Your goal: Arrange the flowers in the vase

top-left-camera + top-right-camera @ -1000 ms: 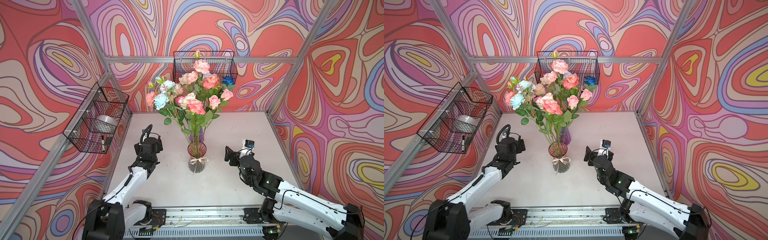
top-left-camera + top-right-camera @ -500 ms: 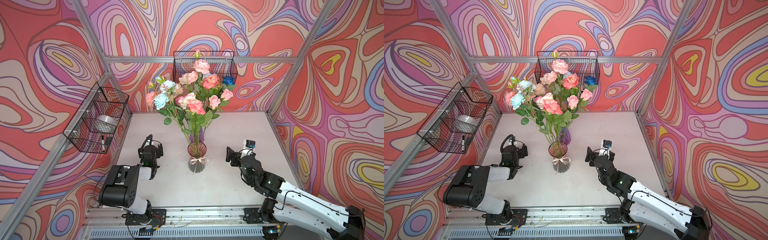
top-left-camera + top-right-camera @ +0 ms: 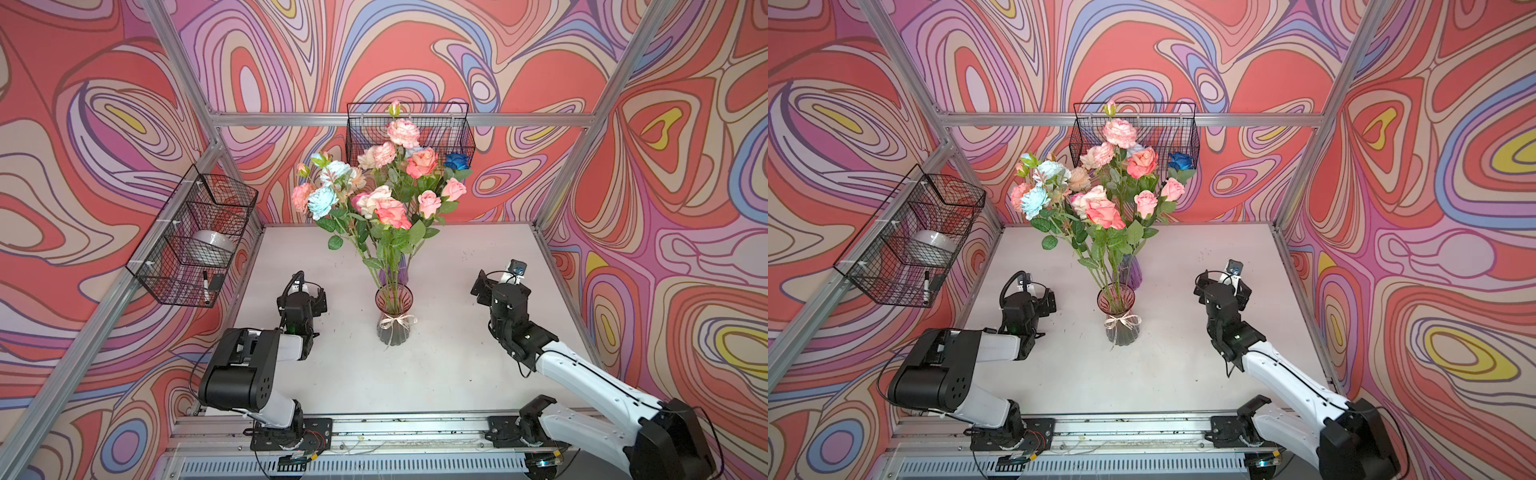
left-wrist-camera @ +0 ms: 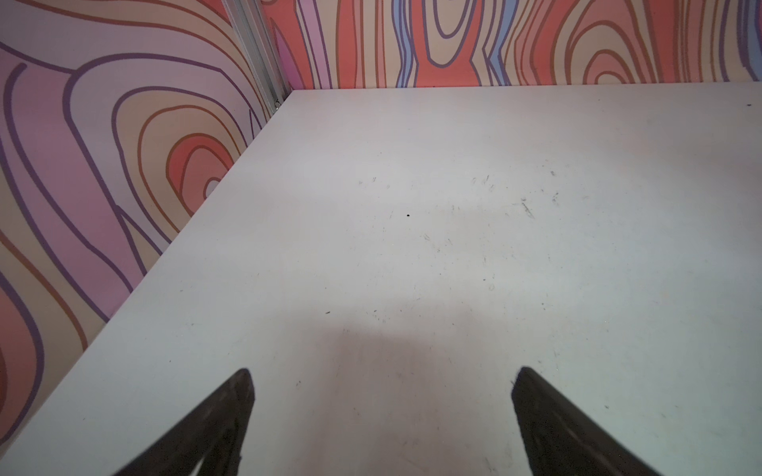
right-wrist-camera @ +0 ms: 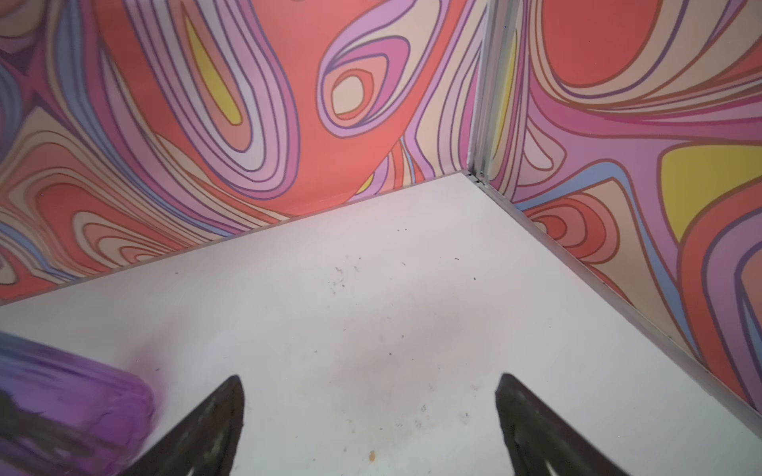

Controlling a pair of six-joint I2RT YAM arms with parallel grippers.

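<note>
The flowers [image 3: 386, 187] [image 3: 1102, 191], pink, peach, cream and pale blue with one dark blue bloom [image 3: 457, 160], stand bunched in the glass vase [image 3: 392, 318] [image 3: 1119, 320] with a ribbon, at the table's middle. My left gripper [image 3: 308, 293] [image 3: 1039, 297] hovers low, left of the vase and apart from it. In its wrist view it [image 4: 381, 379] is open over bare table. My right gripper [image 3: 496, 282] [image 3: 1222, 283] is right of the vase, also open and empty [image 5: 371, 385]. Neither wrist view shows the flowers.
A purple vase [image 3: 400, 270] [image 3: 1133, 274] stands just behind the glass one; it is a blur [image 5: 62, 412] in the right wrist view. Wire baskets hang on the left wall [image 3: 195, 241], holding a silvery roll and a marker, and on the back wall [image 3: 409, 129].
My left arm has folded back, its elbow now raised near the front rail, and its gripper has come down lower. The right gripper has shifted slightly rightward. Both stay open.
</note>
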